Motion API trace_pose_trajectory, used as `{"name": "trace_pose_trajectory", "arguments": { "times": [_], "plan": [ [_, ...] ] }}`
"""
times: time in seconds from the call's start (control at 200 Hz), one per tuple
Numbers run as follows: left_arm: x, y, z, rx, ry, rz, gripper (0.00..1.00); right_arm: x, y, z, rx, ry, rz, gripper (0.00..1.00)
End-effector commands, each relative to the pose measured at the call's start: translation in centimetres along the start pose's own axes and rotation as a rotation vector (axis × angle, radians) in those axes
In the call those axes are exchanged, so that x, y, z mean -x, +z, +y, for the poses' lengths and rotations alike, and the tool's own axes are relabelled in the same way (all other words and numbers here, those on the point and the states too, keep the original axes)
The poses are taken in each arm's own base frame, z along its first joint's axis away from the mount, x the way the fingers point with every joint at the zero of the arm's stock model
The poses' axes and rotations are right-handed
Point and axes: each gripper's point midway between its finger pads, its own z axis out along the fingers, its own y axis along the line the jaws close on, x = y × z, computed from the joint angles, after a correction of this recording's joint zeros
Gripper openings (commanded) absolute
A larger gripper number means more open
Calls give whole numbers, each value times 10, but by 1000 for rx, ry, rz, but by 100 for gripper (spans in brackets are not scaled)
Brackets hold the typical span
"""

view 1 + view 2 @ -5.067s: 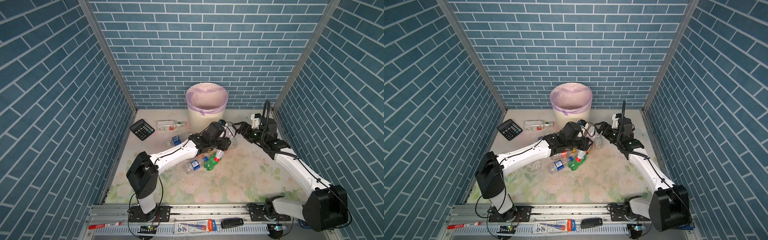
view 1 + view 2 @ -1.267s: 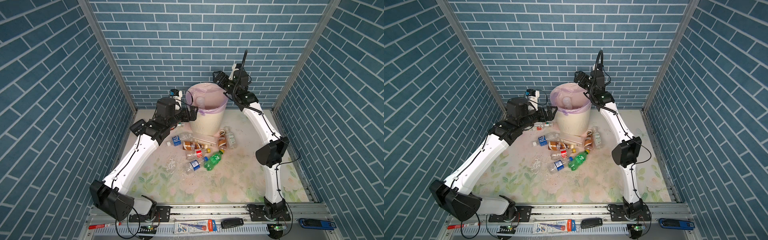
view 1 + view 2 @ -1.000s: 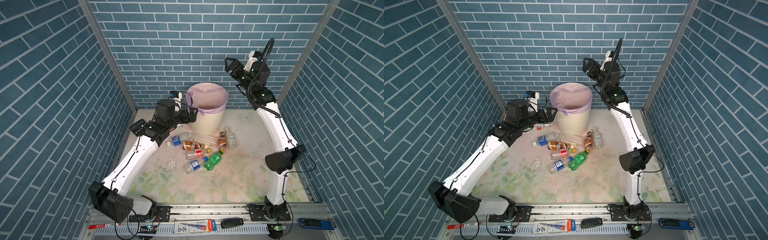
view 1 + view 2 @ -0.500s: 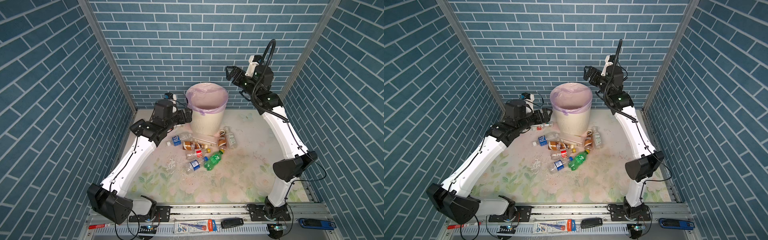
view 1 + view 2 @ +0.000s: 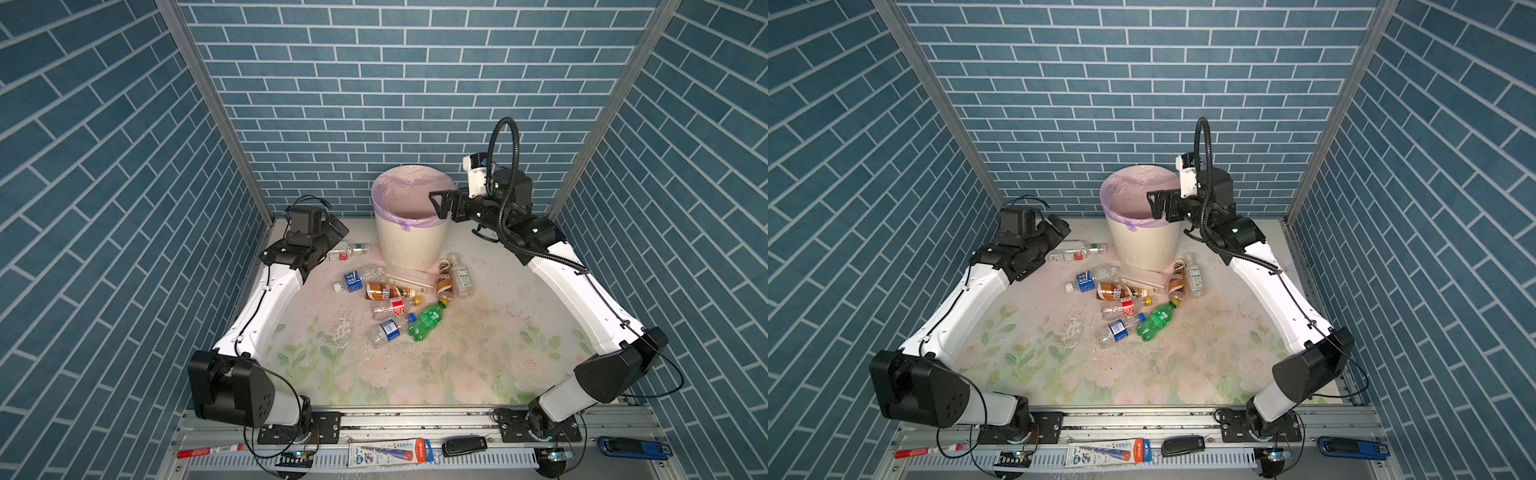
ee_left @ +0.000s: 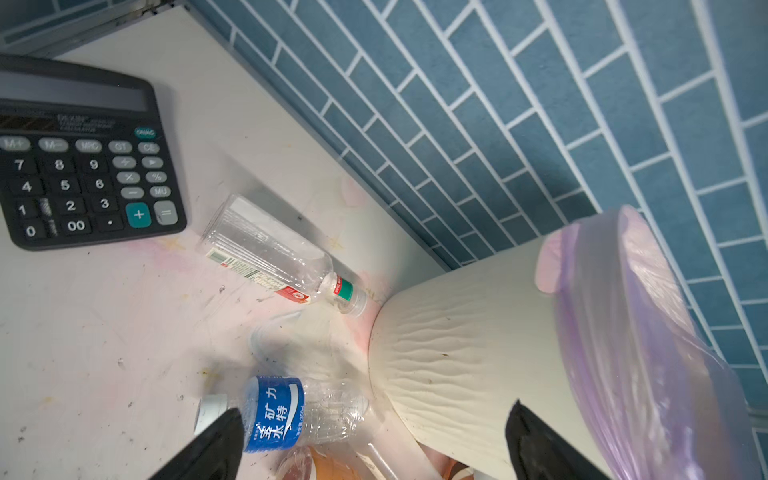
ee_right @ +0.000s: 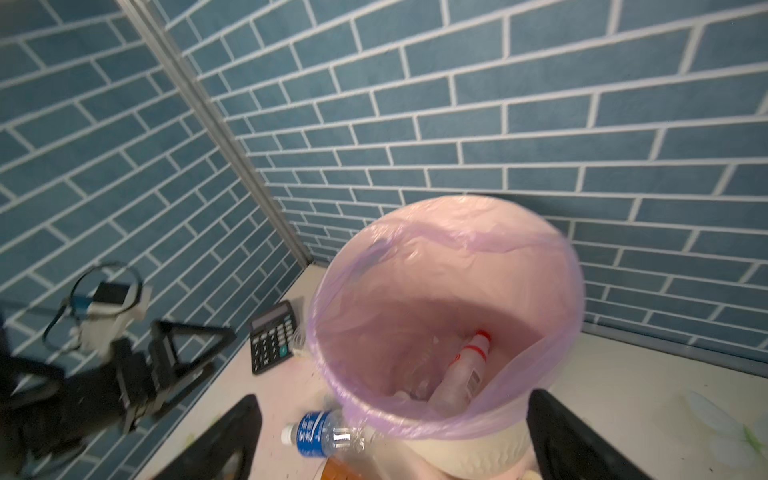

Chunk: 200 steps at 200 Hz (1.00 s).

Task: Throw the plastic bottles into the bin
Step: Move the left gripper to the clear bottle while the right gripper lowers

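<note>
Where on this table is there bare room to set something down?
Bare: the whole front of the mat, from the green bottle to the near rail, and the strip right of the bin. Crowded: the bottle cluster before the bin.

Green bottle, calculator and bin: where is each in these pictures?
green bottle (image 5: 428,321): in a top view, on its labelled body.
calculator (image 6: 79,183): in the left wrist view, on its keypad.
bin (image 5: 409,245): in a top view, on its ribbed cream wall.

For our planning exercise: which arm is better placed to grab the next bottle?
Probably left: the left gripper, open, hangs well above the table at the back left, near a clear bottle; the right gripper is up at the bin rim.
</note>
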Motion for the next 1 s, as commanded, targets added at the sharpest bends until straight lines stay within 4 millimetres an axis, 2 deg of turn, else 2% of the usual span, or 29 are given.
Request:
{"name": "trace_pose_trajectory", "arguments": {
  "times": [0.0,0.11,0.305,0.675,0.995],
  "plan": [
    [3,15,22,105,-162,2,99,-34,6,32,98,-177,47,99],
    [2,36,36,175,-252,44,99,-61,17,51,134,-215,94,99],
    [0,68,56,302,-397,120,99,-89,31,84,159,-317,126,99],
    [-5,127,85,444,-572,164,99,-113,49,101,147,-364,178,99],
    [-16,156,101,517,-658,176,99,-130,70,114,133,-477,213,99]
  ]
}}
